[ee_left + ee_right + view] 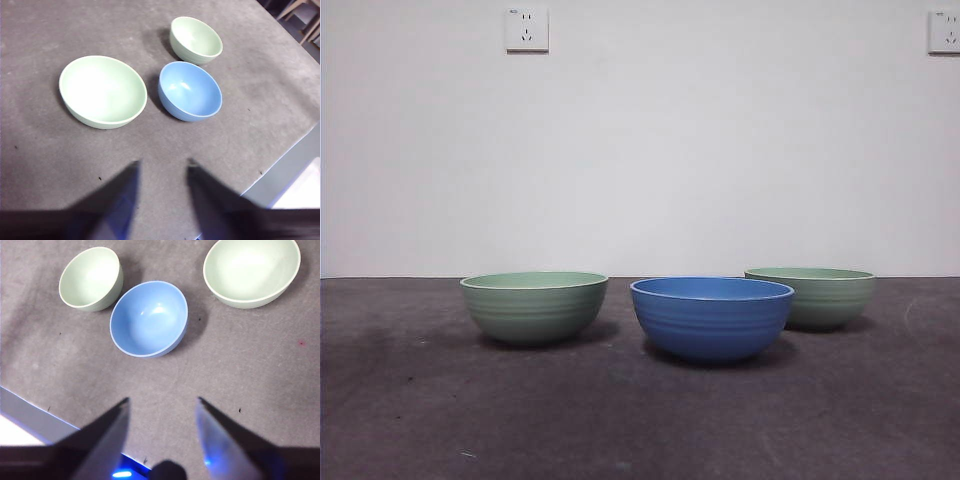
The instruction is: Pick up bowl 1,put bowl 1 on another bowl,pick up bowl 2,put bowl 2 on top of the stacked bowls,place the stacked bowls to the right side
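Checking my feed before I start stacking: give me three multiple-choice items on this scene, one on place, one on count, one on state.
1. In the front view, the blue bowl stands:
A. between the two green bowls
B. left of both
C. right of both

2. Green bowls on the table:
A. one
B. two
C. three

3. The bowls are:
A. stacked
B. upside down
C. separate and upright

Answers: 1 A, the left green bowl and right green bowl flank it. 2 B, every view shows two. 3 C, the left gripper and right gripper hang open over three empty, unstacked bowls.
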